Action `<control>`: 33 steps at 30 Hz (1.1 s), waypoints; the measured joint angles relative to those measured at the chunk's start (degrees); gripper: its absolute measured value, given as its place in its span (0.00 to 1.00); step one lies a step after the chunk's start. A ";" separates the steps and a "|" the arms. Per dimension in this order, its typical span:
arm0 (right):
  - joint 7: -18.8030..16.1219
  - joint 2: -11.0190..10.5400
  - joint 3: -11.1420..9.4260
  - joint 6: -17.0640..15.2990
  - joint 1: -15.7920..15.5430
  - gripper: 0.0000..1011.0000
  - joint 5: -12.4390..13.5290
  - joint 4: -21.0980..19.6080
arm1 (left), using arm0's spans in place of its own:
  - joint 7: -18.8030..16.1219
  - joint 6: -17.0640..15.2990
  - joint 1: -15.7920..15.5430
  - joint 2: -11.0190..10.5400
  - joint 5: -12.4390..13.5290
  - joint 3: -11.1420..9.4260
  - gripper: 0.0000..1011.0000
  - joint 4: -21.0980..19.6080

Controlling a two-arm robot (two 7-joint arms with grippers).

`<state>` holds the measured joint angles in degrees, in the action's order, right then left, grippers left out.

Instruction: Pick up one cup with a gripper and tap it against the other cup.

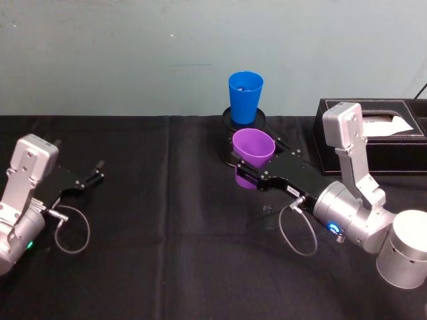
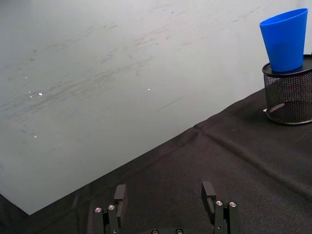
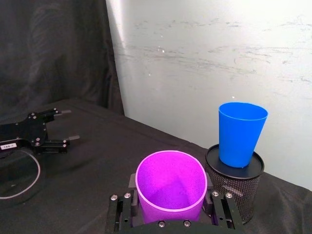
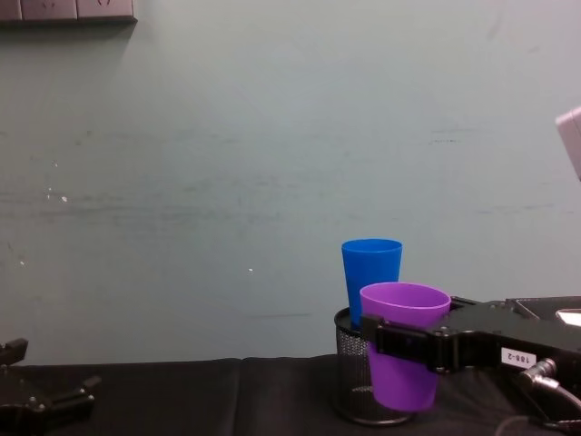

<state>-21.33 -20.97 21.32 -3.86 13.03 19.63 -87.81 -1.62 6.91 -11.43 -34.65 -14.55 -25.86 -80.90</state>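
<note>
Gripping purple cup (image 1: 253,150), hand (image 1: 255,167) seemingly clears blue cup (image 1: 245,97).

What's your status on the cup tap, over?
Right gripper shut on purple plastic tumbler, near bright blue plastic tumbler atop black mesh holder, gap between. Left gripper open, parked left. Nothing between cups.

In the chest view the purple tumbler (image 4: 404,386) hides the blue tumbler's (image 4: 371,263) base. The head view's right edge cuts off the black box (image 1: 400,153).
</note>
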 joint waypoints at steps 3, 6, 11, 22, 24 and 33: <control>0.00 0.00 0.00 0.00 0.00 0.73 0.00 0.00 | 0.00 0.00 0.00 0.00 0.00 0.00 0.99 0.00; 0.00 0.00 0.00 0.00 0.00 0.73 0.00 0.00 | 0.00 0.00 0.00 0.00 0.00 0.00 0.99 0.00; 0.00 0.00 0.00 0.00 0.00 0.73 0.00 0.00 | 0.00 0.00 0.00 0.00 0.00 0.00 0.99 0.00; 0.00 0.00 0.00 0.00 0.00 0.73 0.00 0.00 | 0.00 0.00 0.00 0.00 0.00 0.00 0.99 0.00; 0.00 0.00 0.00 0.00 0.00 0.73 0.00 0.00 | 0.00 0.00 0.00 0.00 0.00 0.00 0.99 0.00; 0.00 0.00 0.00 0.00 0.00 0.73 0.00 0.00 | 0.00 0.00 0.00 0.00 0.00 0.00 0.99 0.00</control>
<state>-21.34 -20.97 21.32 -3.86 13.03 19.63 -87.81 -1.62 6.91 -11.43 -34.65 -14.55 -25.86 -80.90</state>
